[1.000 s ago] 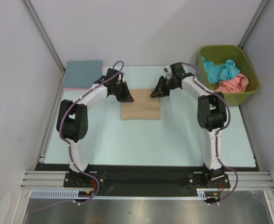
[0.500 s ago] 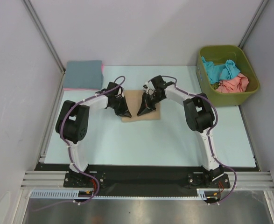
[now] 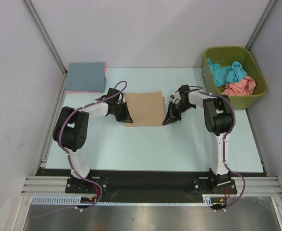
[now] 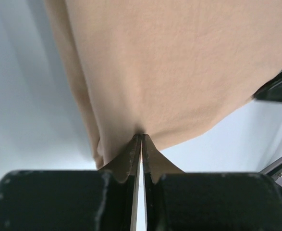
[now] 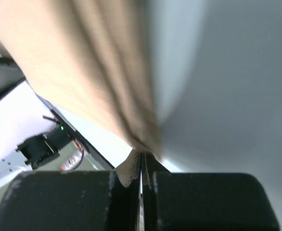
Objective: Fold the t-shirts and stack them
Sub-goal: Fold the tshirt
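The tan t-shirt (image 3: 144, 108) lies folded as a flat rectangle in the middle of the table. My left gripper (image 3: 125, 117) is shut on its near left corner. My right gripper (image 3: 169, 119) is shut on its near right corner. In the left wrist view the tan cloth (image 4: 169, 62) runs away from my closed left gripper (image 4: 141, 137). In the right wrist view the cloth (image 5: 83, 62) bunches into my closed right gripper (image 5: 143, 155). A slate blue shirt (image 3: 85, 76) lies folded on a pink one (image 3: 86, 90) at the back left.
An olive-green bin (image 3: 256, 98) at the back right holds a teal shirt (image 3: 226, 72) and a salmon shirt (image 3: 240, 86). Grey walls close in the left, back and right sides. The pale table (image 3: 145, 144) ends at a black rail near the arm bases.
Both grippers have moved from the tan shirt's far edge toward me, first close together over the shirt, then apart to its near corners.
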